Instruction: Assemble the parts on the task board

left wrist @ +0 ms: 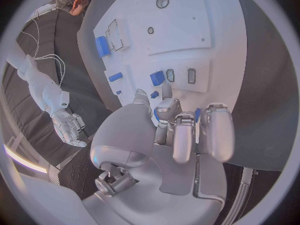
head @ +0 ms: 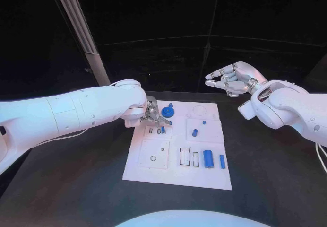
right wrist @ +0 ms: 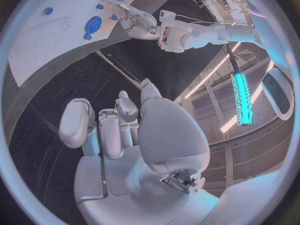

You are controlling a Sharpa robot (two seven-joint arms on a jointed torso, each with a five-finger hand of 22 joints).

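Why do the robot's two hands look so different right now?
The left hand is down over the white board, fingers pointing at the blue parts; the right hand is raised beyond the board, away from any part. The left hand's fingers reach downward; the right hand's fingers are curled in, holding nothing. Both are silver hands on white arms.

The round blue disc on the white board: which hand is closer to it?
Left. The left hand is over the board right beside the disc; the right hand is raised beyond the board's far corner.
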